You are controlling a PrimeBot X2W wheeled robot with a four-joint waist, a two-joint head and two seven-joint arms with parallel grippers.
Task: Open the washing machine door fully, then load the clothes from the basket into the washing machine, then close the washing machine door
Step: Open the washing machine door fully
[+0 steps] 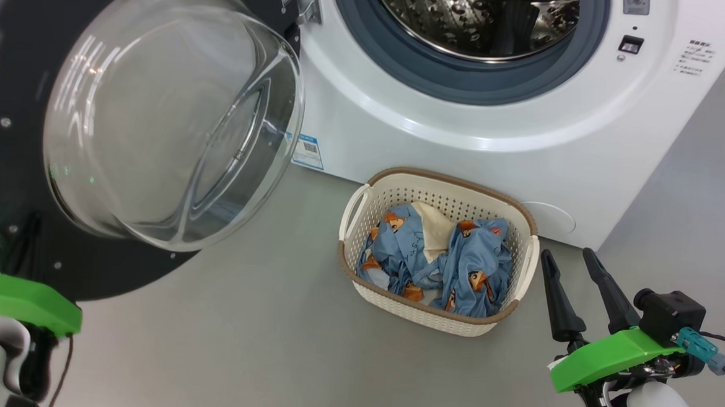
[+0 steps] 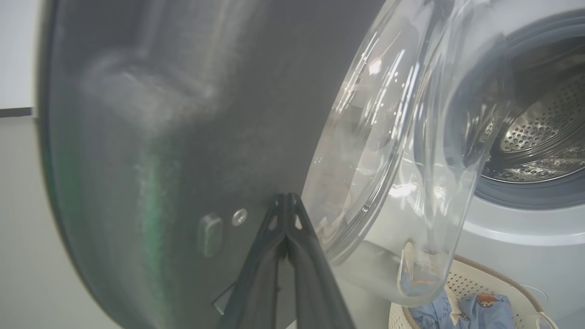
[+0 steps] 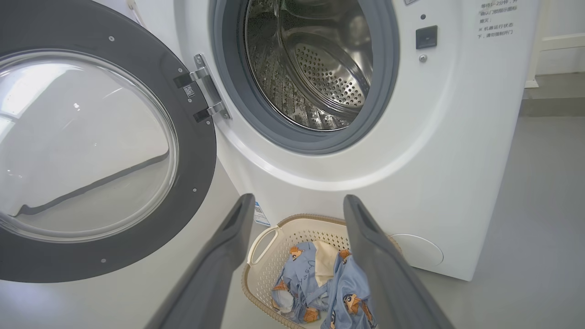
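Several clothes [image 1: 453, 258], blue printed pieces around one cream piece, lie tangled in the basket [image 1: 422, 309]. It stands on the floor close before the washer [image 1: 526, 150], under its open mouth. None of them is in the drum [image 1: 478, 17] as far as it shows. The door [image 1: 168, 113] hangs swung out to the left, its glass bulge reaching toward the basket's left side.

The right gripper [image 1: 567, 254] hovers just right of the basket with its fingers spread wide and nothing between them. The left gripper [image 2: 286, 198] has its fingers pressed together on nothing, tips at the door's black inner face. I cannot tell whether they touch it.

The tangle is the likeliest trouble. A pinch on one blue piece may drag its neighbours up, and they could drop to the floor or tip the light basket. A trailing end left across the gasket [image 1: 407, 69] would be caught when the door shuts. If the door is short of its stop it may drift back once the left gripper leaves, and the bulge would then stand in the right arm's path to the mouth.

The floor [image 1: 237, 346] is smooth, even grey, so the basket could slide under a sideways pull. To the far right, past the washer, a pale wall [image 3: 560, 27] meets it.
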